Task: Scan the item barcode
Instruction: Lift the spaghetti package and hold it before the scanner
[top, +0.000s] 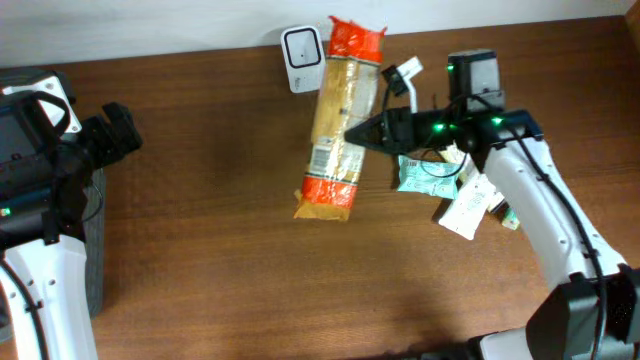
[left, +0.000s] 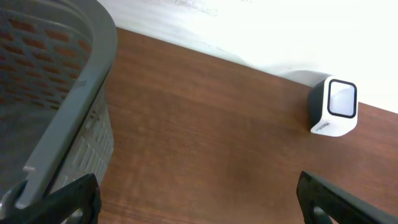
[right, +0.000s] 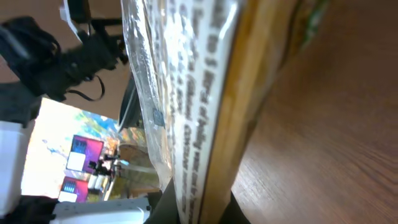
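Print on the long packet is too blurred to read

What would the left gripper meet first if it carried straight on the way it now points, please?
Probably the bare table, then the wall, though depth is unclear. The scanner and the basket lie to either side of the left gripper.

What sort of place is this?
Probably a mock shop checkout on a wooden table: a small white barcode scanner, a pasta packet with other packaged goods nearby, and a grey plastic basket.
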